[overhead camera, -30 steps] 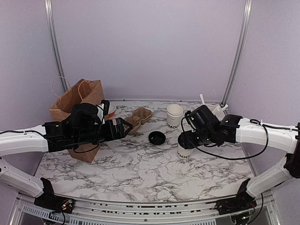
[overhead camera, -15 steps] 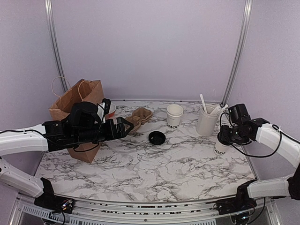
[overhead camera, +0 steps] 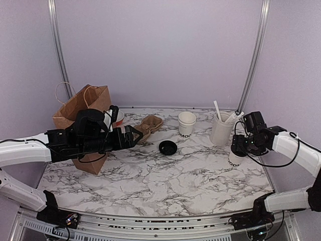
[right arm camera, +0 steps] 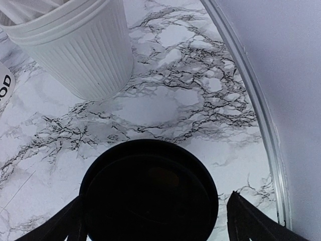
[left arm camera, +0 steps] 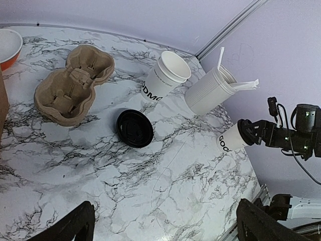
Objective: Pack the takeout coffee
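- We see the coffee (overhead camera: 234, 158) standing upright on the table (overhead camera: 150, 186), close to the right edge and just in front of the utensil cup (overhead camera: 221, 129).
- The right gripper (overhead camera: 236, 147) sits over the top of the coffee, its fingers on either side of the black lid (right arm camera: 149, 193).
- In the right wrist view we see a strip of marble between the lid and one finger (right arm camera: 248, 221), so the jaws stand apart rather than clamped. Whether the other finger touches the lid we cannot tell.
- The left gripper (left arm camera: 165, 205) is spread wide with nothing between its fingers. It hangs above the table at the left, beside the bag (overhead camera: 83, 108).
- An open cup (overhead camera: 186, 124) with dark lettering stands toward the back, left of the utensil cup.
- A loose lid (overhead camera: 167, 147) lies flat on the marble in front of that cup.
- A brown carrier (overhead camera: 150, 124) lies left of the open cup. A bowl (left arm camera: 9, 47) with an orange band sits beyond it, near the bag.
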